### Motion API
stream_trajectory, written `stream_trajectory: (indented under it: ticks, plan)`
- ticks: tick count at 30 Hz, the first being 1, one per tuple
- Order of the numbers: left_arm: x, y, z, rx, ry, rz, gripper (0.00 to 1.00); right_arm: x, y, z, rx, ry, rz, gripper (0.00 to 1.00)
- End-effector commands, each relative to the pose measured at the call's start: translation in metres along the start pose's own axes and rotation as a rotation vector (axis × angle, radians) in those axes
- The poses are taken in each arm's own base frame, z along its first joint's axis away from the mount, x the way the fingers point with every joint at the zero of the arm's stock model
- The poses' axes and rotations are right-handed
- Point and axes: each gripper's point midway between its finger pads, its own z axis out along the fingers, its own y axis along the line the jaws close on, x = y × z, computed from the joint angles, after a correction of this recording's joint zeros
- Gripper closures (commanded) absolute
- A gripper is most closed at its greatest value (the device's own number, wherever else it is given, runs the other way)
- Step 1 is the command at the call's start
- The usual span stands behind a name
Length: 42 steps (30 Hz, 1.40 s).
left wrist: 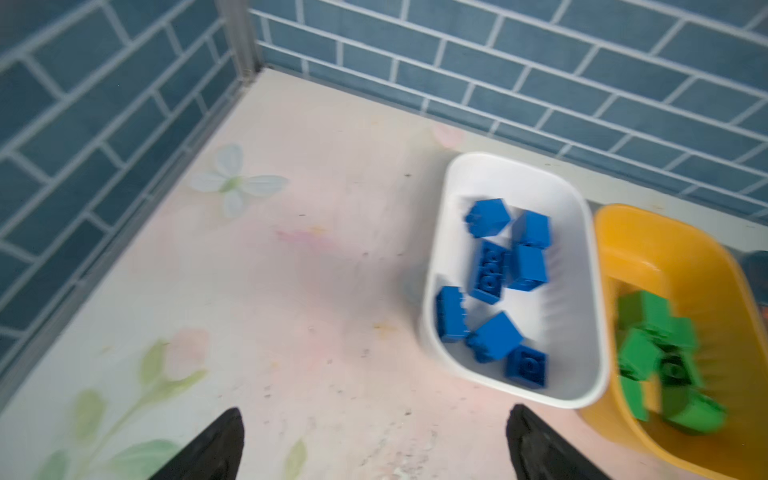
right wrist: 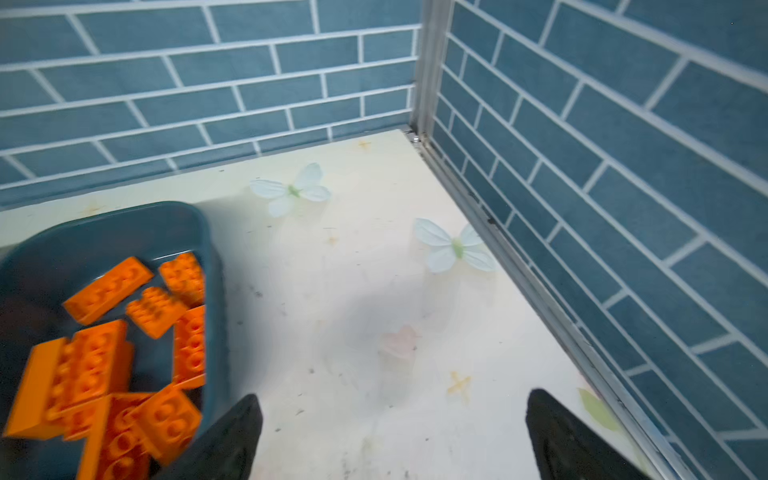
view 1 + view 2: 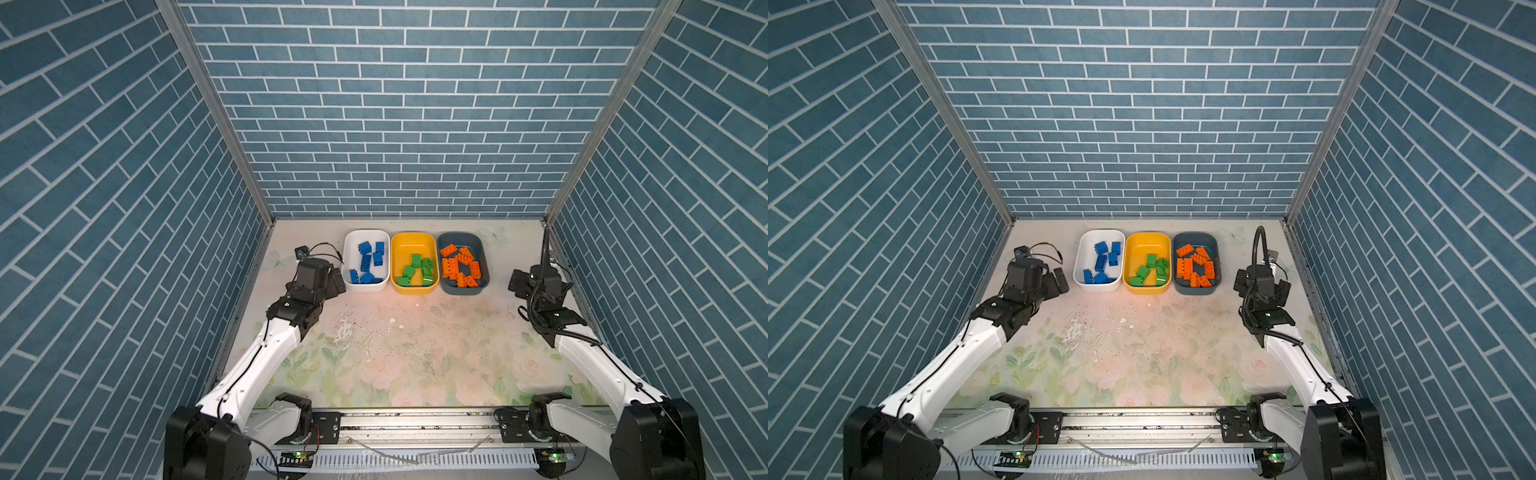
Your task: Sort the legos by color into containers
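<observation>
Three tubs are sitting side by side at the back of the table. The white tub is holding seven blue bricks. The yellow tub is holding roughly six green bricks, and the teal tub about nine overlapping orange bricks. Both grippers are hanging spread wide and empty, the left gripper beside the white tub, the right gripper beside the teal tub.

Just beside the left claw stands the white tub holding blue legos; next the yellow tub with green legos, then the teal tub with orange legos, nearest the right claw
</observation>
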Motion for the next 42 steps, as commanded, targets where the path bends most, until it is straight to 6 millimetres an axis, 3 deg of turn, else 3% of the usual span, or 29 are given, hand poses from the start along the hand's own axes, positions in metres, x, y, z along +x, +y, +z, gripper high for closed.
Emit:
stream_trajectory:
  ticks: [1, 5, 12, 18, 21, 27, 29, 31, 35, 42]
  plan:
    - [-0.004, 0.062, -0.009, -0.303, -0.096, 0.032, 0.01, 0.001, -0.023, 0.013, 0.096, -0.039, -0.010, 0.01]
    - [0.001, 0.094, -0.011, -0.479, -0.141, 0.080, 0.01, 0.015, -0.025, 0.036, 0.064, -0.023, -0.043, 0.01]
    - [0.014, 0.103, 0.016, -0.482, -0.144, 0.103, 0.01, 0.035, 0.003, 0.060, -0.128, -0.074, -0.056, 0.01]
    - [0.022, 0.088, 0.054, -0.285, -0.159, 0.146, 0.01, 0.058, 0.039, 0.070, -0.367, -0.117, -0.117, 0.01]
    - [0.021, 0.079, 0.072, -0.218, -0.167, 0.157, 0.01, 0.058, 0.023, 0.077, -0.306, -0.067, -0.069, 0.01]
    - [0.008, 0.048, 0.108, -0.056, -0.214, 0.185, 0.01, 0.056, 0.020, 0.077, -0.286, -0.087, -0.063, 0.01]
    - [0.013, 0.042, 0.117, -0.020, -0.187, 0.207, 0.01, 0.056, 0.020, 0.077, -0.287, -0.090, -0.061, 0.01]
    - [0.016, 0.029, 0.115, 0.061, -0.204, 0.237, 0.01, 0.057, 0.020, 0.077, -0.285, -0.087, -0.060, 0.01]
    - [0.029, 0.030, 0.109, 0.085, -0.308, 0.240, 0.01, 0.057, 0.020, 0.077, -0.284, -0.087, -0.061, 0.01]
    - [0.027, 0.042, 0.108, -0.079, -0.291, 0.233, 0.01, 0.056, 0.020, 0.077, -0.284, -0.089, -0.062, 0.01]
